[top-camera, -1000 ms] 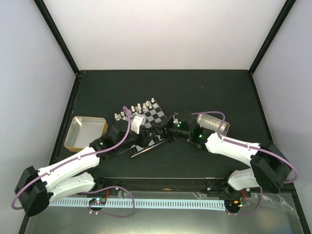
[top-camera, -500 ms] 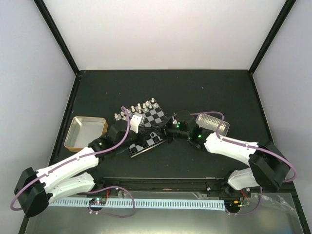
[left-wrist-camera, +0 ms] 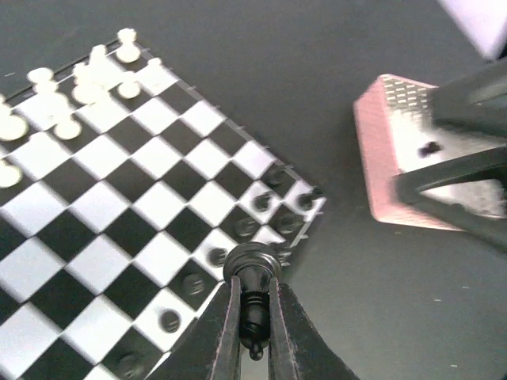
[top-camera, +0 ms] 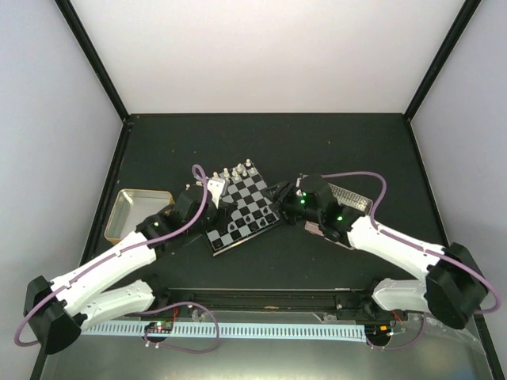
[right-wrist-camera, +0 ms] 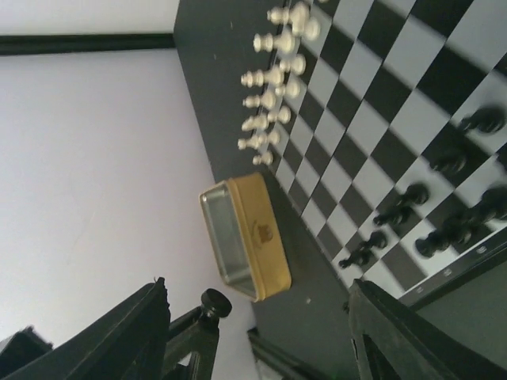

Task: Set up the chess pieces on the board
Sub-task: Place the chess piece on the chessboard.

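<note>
The board (top-camera: pixel 247 207) lies tilted in the middle of the table. White chess pieces (left-wrist-camera: pixel 78 85) stand along its far side, and several black chess pieces (right-wrist-camera: pixel 432 212) stand along its near edge. My left gripper (left-wrist-camera: pixel 252 286) hangs over the board's near corner, shut on a black chess piece (left-wrist-camera: pixel 252 269) whose base points at the squares. In the top view the left gripper (top-camera: pixel 227 203) is at the board's left side. Off the board's right corner, my right gripper (top-camera: pixel 279 193) is open with nothing between its fingers (right-wrist-camera: pixel 150 332).
A tan-rimmed tray (top-camera: pixel 139 214) lies left of the board. A pink-rimmed metal tray (left-wrist-camera: pixel 412 162) lies to the right, partly under the right arm. The table's raised black rim (top-camera: pixel 119 170) runs along the left side.
The left gripper closed on a black piece and lifted it above the board's near corner. The right gripper opened and drew back to the right, off the board.
</note>
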